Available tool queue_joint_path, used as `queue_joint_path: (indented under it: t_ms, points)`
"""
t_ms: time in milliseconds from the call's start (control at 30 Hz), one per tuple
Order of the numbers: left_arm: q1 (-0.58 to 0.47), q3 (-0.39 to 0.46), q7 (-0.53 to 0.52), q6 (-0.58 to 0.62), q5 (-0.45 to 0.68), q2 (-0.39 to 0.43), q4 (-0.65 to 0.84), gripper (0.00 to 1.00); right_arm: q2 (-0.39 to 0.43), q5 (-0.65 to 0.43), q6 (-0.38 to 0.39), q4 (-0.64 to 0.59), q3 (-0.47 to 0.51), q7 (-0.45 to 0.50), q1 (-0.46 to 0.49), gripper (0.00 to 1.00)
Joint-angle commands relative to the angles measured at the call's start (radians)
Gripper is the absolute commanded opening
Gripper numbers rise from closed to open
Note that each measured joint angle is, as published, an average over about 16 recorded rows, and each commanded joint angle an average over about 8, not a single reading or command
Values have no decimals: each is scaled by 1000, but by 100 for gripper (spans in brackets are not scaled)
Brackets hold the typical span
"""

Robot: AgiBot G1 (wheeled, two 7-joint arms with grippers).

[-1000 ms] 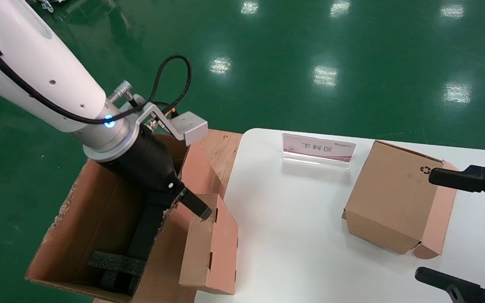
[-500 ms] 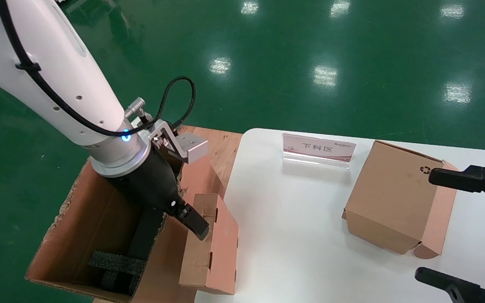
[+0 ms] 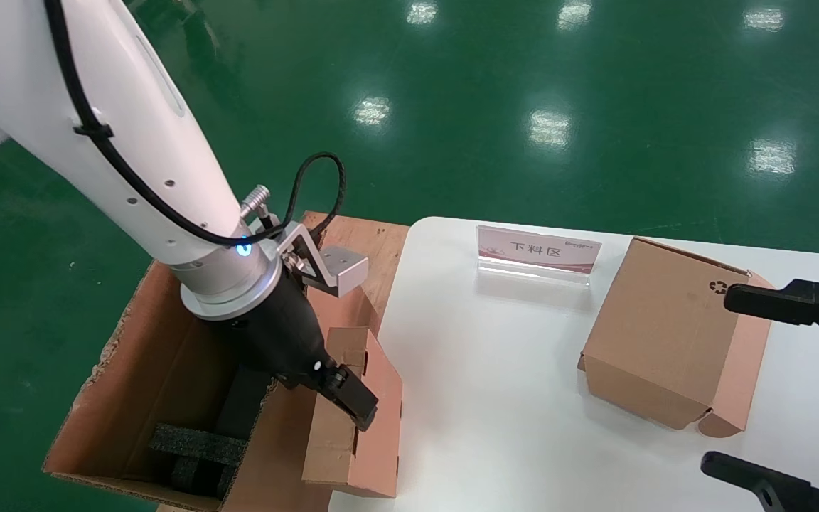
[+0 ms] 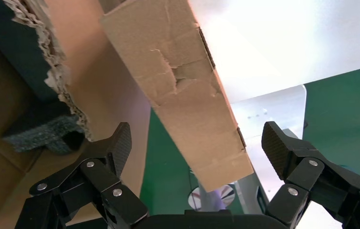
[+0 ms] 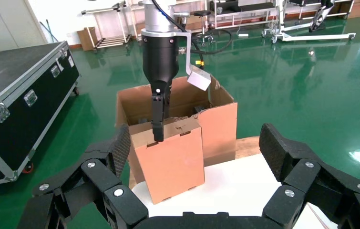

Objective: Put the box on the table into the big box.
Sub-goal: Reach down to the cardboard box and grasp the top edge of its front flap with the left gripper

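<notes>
At the left edge of the white table (image 3: 495, 398), our left tool (image 3: 352, 405) comes down over the box (image 3: 352, 427), a small closed brown carton that stands at that edge, hard against the wall of the big box (image 3: 168, 355) beside the table. The wrist camera shows the tool released, its two black fingers (image 4: 116, 148) spread wide to either side of the carton's narrow top face, neither pad touching cardboard. The relation that we judge the next move to turn on is this straddle: the box lies directly beneath the tool, its top face running lengthways between the fingers, so a closing squeeze would catch the two broad sides. The big box, with ragged rims and black foam (image 3: 196, 444) at its bottom, lies just across the carton from the table, so the carry looks short. Our left arm is plainly the nearer one; the right tool (image 3: 793, 384) waits released at the table's right edge, its fingers beside, not around, a second carton (image 3: 665, 341) that bears a black recycling mark. An acrylic sign (image 3: 537, 252) near the table's far edge reads 下料区, with small print at its corner too fine for us to read. The box shows small tab slots along one edge and no lettering we can see.
</notes>
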Motion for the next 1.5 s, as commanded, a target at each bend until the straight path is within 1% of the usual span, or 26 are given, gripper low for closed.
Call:
queue_joint_path:
  t_ms: [33,600,967,1000,1233,1267,1500]
  points:
    - [5,3,-11,-5,-3,5,3,100,0,0,0,0,0,0,0,100]
    - [40,39,-95,-33,24,51,11,100,0,0,0,0,0,0,0,100]
    - [58,58,-127,-41,45,73,11,100,0,0,0,0,0,0,0,100]
    - [59,59,-129,-42,46,75,11,92,0,0,0,0,0,0,0,100]
    - [67,66,-138,-45,54,83,11,4,0,0,0,0,0,0,0,100]
    - [68,67,-139,-45,54,84,11,0,0,0,0,0,0,0,0,100]
    - [70,69,-143,-46,57,87,11,0,0,0,0,0,0,0,0,100]
